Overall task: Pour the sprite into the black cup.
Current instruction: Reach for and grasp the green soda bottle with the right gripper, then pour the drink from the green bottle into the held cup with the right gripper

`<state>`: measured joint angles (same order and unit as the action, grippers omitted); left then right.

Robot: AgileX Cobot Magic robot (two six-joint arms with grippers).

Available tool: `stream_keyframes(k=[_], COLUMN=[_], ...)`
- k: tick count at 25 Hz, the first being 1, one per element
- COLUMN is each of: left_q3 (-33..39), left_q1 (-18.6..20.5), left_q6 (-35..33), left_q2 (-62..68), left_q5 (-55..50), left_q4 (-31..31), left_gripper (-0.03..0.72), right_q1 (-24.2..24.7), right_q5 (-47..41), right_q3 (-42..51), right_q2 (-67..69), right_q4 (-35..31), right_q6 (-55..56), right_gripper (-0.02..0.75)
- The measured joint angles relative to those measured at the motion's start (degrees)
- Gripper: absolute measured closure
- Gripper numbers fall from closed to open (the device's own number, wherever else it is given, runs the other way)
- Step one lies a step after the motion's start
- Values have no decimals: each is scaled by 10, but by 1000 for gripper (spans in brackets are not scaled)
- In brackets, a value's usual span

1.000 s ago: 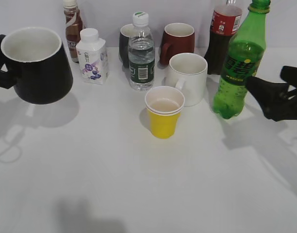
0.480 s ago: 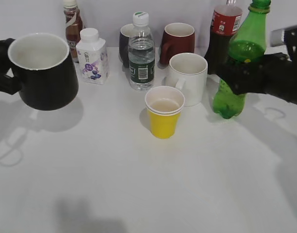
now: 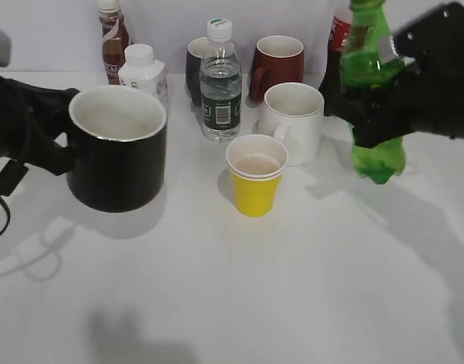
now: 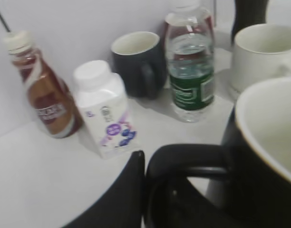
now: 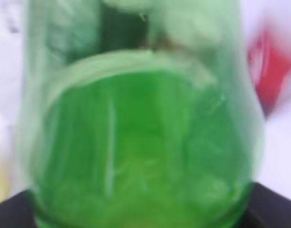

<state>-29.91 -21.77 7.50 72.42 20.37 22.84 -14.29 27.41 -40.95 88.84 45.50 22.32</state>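
- Two claws work: the left claw (image 3: 54, 148) pinches the black cup (image 3: 118, 148) by its handle.
- The right claw (image 3: 376, 114) clamps the sprite (image 3: 376, 76), raised off the table (image 3: 255, 288).

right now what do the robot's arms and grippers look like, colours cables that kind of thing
Both grippers are matte black. The left gripper sits on a bulky black arm with a thin black cable looping beneath it. The right gripper is chunky and angular, with a pale grey patch near its upper end. No readable markings.
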Motion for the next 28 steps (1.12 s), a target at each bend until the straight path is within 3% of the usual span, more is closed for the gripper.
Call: stream_keyframes(k=[9, 15, 21, 28], left_q3=[-99, -136, -138, -138], left_q1=[-96, -127, -130, -130], left_q6=[1, 1, 1, 1], left_q2=[-5, -5, -5, -5], left_q5=[-142, -182, -195, -195], left_q4=[-12, -20, -25, -26], left_gripper=[641, 641, 641, 641], right_q1=[-169, -254, -304, -315], right_q5=[-277, -392, -428, -458], right_q3=[-100, -145, -153, -154], right_q2=[-85, -85, -84, -59], right_q4=[24, 149, 274, 379], right_q6=[-137, -162, -164, -166], right_gripper=[316, 316, 316, 315])
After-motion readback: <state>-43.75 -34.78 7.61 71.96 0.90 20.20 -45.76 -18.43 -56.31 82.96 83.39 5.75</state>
